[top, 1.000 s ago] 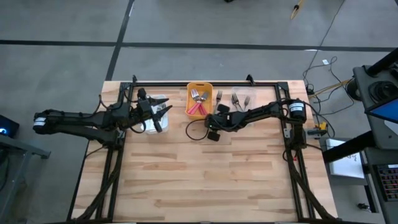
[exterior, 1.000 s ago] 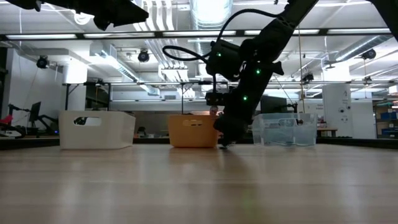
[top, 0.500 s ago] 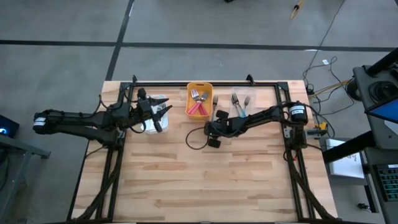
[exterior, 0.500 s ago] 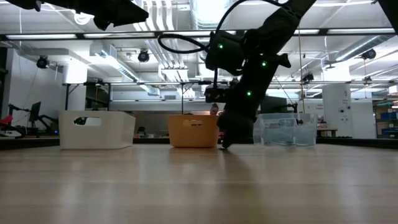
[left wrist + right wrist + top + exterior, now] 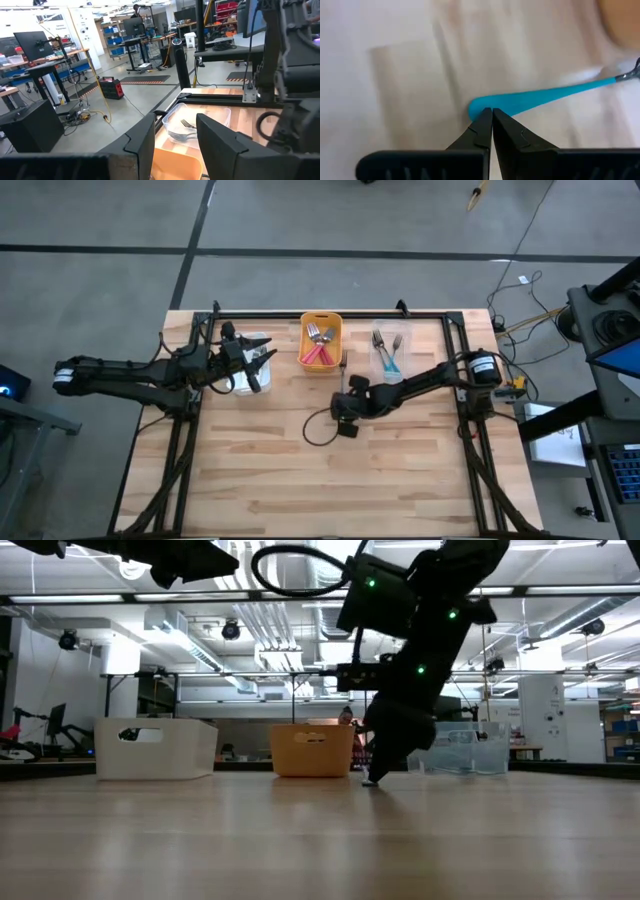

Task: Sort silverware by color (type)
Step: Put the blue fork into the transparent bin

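Note:
A teal-handled fork point(image 5: 343, 370) lies flat on the table near the orange bin point(image 5: 321, 328); it also shows in the right wrist view point(image 5: 545, 97). My right gripper point(image 5: 345, 388) point(image 5: 492, 112) point(image 5: 374, 778) is low at the table, shut, its tips at the fork's handle end. Red-handled forks point(image 5: 318, 352) lie in the orange bin. Teal-handled forks point(image 5: 385, 355) lie in the clear bin point(image 5: 400, 332). My left gripper point(image 5: 262, 365) point(image 5: 174, 145) waits open and empty over the white bin point(image 5: 250, 340). My right gripper touches the broad free end of the fork's teal handle point(image 5: 479, 106) with its shut fingertips point(image 5: 485, 120). The fingers come from above, slanting down. The fork lies flat on the wood; whether the tips press on the end or nip its edge I cannot tell.
Three bins stand in a row along the far edge: white point(image 5: 155, 747), orange point(image 5: 310, 750), clear point(image 5: 460, 748). A dark frame rail point(image 5: 330, 313) runs behind them. The near half of the wooden table point(image 5: 330, 470) holds only a loop of the right arm's cable point(image 5: 315, 430).
My right gripper has moved toward the table's near edge, staying low and shut. The teal-handled fork has slid along the table with it, from beside the orange bin toward the table's middle, handle end leading.

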You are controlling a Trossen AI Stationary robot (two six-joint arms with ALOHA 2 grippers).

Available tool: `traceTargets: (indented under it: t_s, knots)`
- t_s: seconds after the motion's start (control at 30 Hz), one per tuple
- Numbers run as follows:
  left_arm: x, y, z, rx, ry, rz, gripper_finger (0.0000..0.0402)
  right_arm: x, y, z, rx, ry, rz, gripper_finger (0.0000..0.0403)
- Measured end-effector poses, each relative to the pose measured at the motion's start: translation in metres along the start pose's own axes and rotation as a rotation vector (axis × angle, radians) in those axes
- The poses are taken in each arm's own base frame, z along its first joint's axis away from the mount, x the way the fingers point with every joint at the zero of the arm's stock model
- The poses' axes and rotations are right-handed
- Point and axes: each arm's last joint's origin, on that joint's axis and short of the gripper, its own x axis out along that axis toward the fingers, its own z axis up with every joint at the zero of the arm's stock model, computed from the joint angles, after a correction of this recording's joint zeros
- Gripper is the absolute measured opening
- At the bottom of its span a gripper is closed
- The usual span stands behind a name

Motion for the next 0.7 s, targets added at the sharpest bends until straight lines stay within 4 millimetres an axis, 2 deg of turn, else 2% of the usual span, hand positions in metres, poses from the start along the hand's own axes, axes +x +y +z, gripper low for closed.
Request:
traceTargets:
  t_s: [0.4,0.7]
  knots:
    - [0.000,0.000,0.000,0.004,0.000,0.000,0.0125,-0.027,0.033,-0.021,0.062,0.157,0.167,0.0009]
    - [0.000,0.000,0.000,0.004,0.000,0.000,0.0125,-0.054,0.052,-0.040,0.114,0.261,0.205,0.0009]
